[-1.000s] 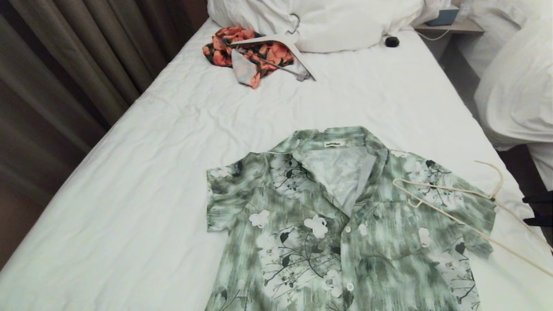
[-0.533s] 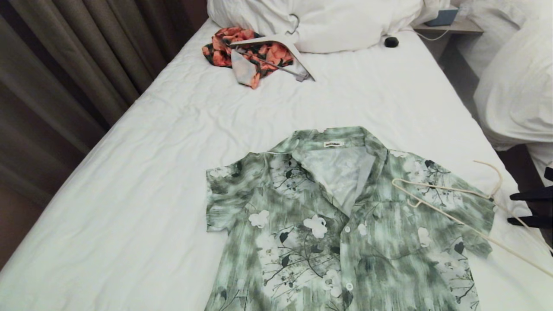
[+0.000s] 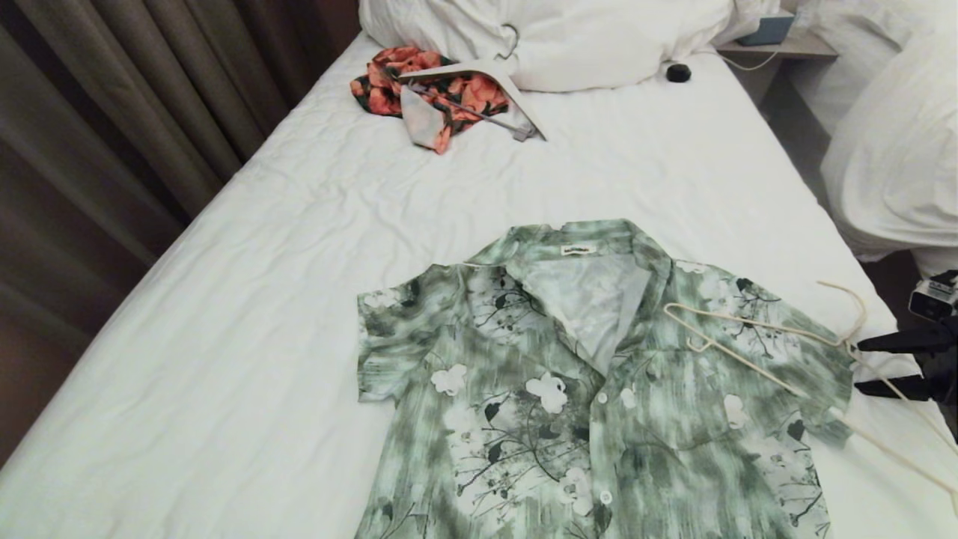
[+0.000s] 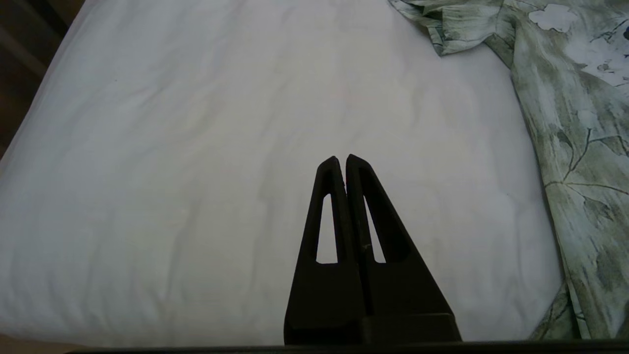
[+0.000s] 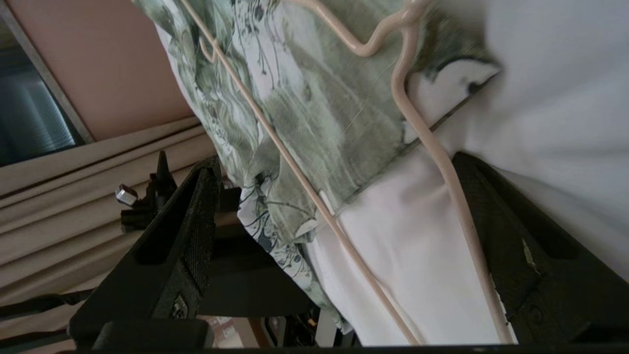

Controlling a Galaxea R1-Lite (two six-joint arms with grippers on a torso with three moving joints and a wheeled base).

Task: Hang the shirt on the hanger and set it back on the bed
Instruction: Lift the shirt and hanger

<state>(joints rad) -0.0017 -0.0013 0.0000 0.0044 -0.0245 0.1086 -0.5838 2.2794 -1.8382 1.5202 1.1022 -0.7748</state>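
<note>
- The shirt (image 3: 591, 389) lies flat and face-up on the bed (image 3: 284, 314), collar open, its hem running out of the head view toward the robot; it serves as the landmark here.
- The left gripper (image 4: 342, 162) hangs parked over bare sheet beside the shirt's left sleeve, fingers clenched together on nothing.
- The hanger (image 3: 756, 344) rests across the shirt's right shoulder and sleeve, one corner close to the collar, its hook and long bar reaching off the sleeve onto the sheet toward the bed's right edge.
- The right gripper (image 3: 891, 365) sits just off that sleeve's outer edge, fingers spread wide and released; in the right wrist view both hanger wires pass between them, nothing pinched.
- Judged step: the opening reach for the hanger; the shirt is not yet hung.
- Next move calls for closing on one thin wire without catching sleeve fabric.
- Far beyond the collar lie an orange-red garment (image 3: 419, 90) under a broad white hanger (image 3: 479, 82), then pillows (image 3: 599, 37).
</note>
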